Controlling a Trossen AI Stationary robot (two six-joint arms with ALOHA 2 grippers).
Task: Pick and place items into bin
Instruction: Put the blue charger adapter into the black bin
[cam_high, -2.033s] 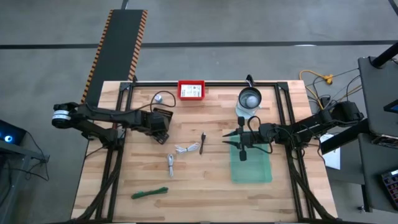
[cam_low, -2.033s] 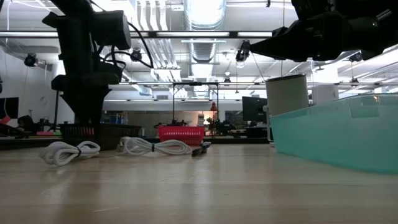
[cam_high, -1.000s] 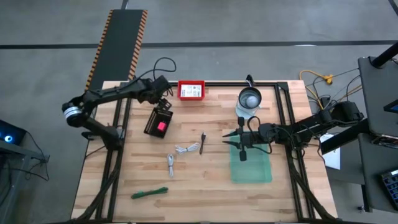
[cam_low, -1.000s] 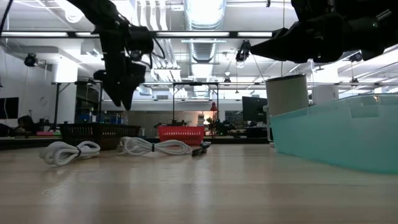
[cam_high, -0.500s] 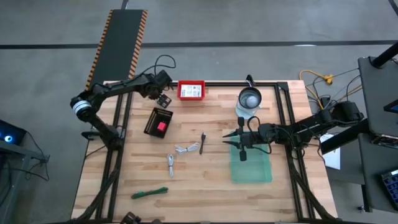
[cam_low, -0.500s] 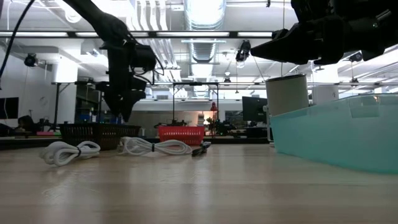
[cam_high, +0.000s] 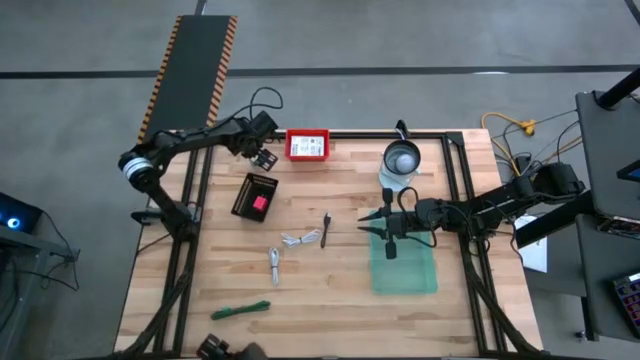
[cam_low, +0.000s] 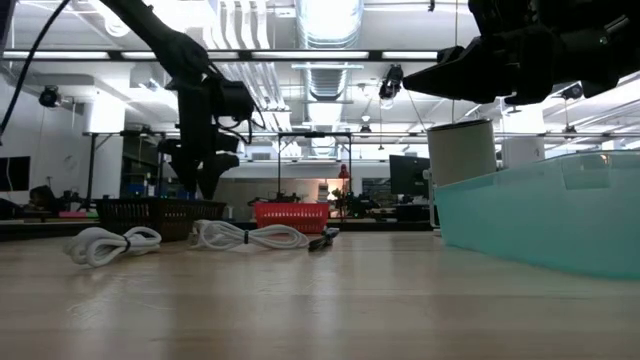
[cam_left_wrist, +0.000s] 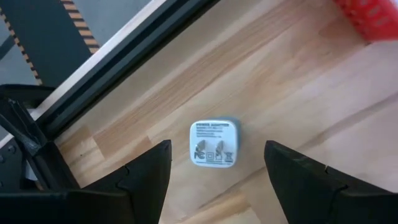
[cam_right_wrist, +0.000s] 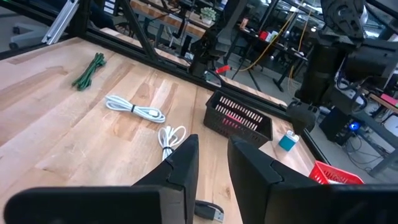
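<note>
Closest to the front edge of the desk (cam_high: 330, 330) lay the green tie (cam_high: 241, 311); the white coiled cable (cam_high: 302, 238) sat mid-desk. The right claw (cam_high: 374, 224) hung over the bin (cam_high: 404, 268) on the right side, fingers narrowly apart, nothing visibly held. At the far left corner the left claw (cam_left_wrist: 214, 165) was wide open over a white charger block (cam_left_wrist: 213, 142). That flat block could easily skid or tip if the fingers came down off-centre.
</note>
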